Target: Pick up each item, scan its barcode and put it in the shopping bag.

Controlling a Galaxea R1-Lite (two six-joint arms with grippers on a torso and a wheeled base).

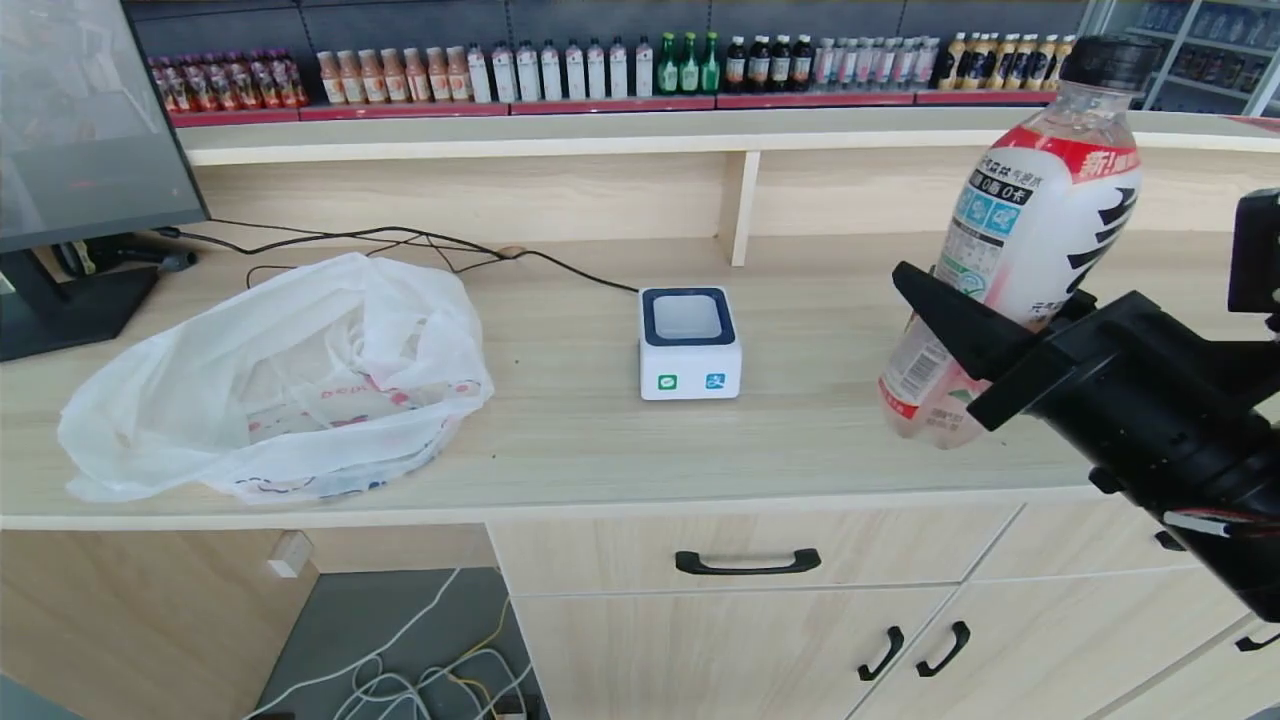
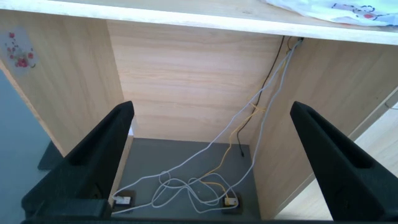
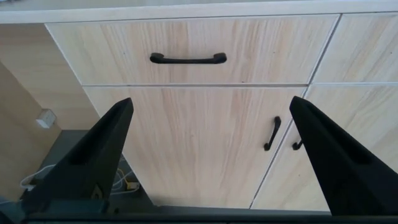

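Drink bottle (image 1: 1030,230) upright on the desk (image 1: 820,440), near the right end and close to the front edge, not yet gripped. Right gripper (image 3: 211,106) low in front of the drawers, fingers (image 3: 106,149) spread wide on nothing. Left gripper (image 2: 211,109) likewise spread and empty, facing the open bay under the desk.

Likely trouble:
- Coming up past the desk edge risks clipping it, or nudging the tall bottle over and off the front.
- Clamping low on the label probably hides the barcode from the scanner (image 1: 689,345).
- Smooth round plastic, so apt to twist or slip in a light hold.
- Shopping bag (image 1: 290,380) slumped with a loose mouth, so a careless drop may land on the rim and roll out.

Head view lays out bottle, scanner and bag, yet overlaps arm and bottle so that a grasp seems made. Right wrist view settles it: bare gap, drawer handle (image 3: 188,59) beyond. Left wrist view adds cables (image 2: 205,180) on the floor and a corner of the bag above.
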